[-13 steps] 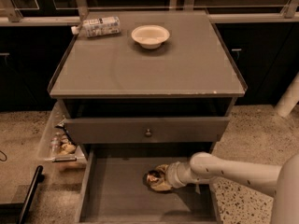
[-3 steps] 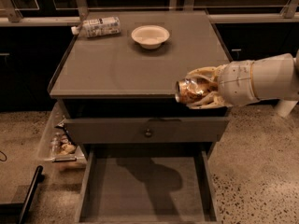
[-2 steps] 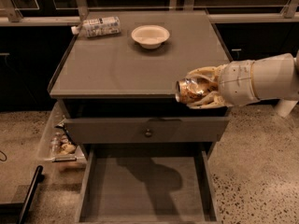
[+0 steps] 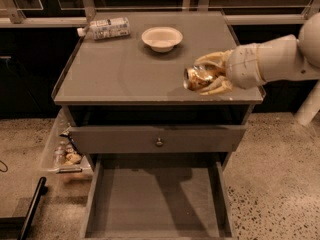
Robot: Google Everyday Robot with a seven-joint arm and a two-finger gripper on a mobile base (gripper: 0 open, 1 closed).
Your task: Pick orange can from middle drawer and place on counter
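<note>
My gripper point(image 4: 209, 74) reaches in from the right and is shut on the orange can point(image 4: 198, 78), held on its side with the shiny silver end facing left. It hovers over the front right part of the grey counter point(image 4: 115, 74); I cannot tell whether the can touches the top. The middle drawer point(image 4: 155, 199) is pulled out below, and its flat floor is bare.
A white bowl point(image 4: 161, 38) sits at the back middle of the counter, and a white labelled bottle point(image 4: 106, 28) lies at the back left. A closed drawer front with a small knob point(image 4: 159, 143) sits above the open drawer. A clear bin of snacks point(image 4: 64, 151) stands on the floor, left.
The can was lifted out of the middle drawer, which is now bare. Over the last second my gripper has carried it back from the counter's front edge to over the counter top.
</note>
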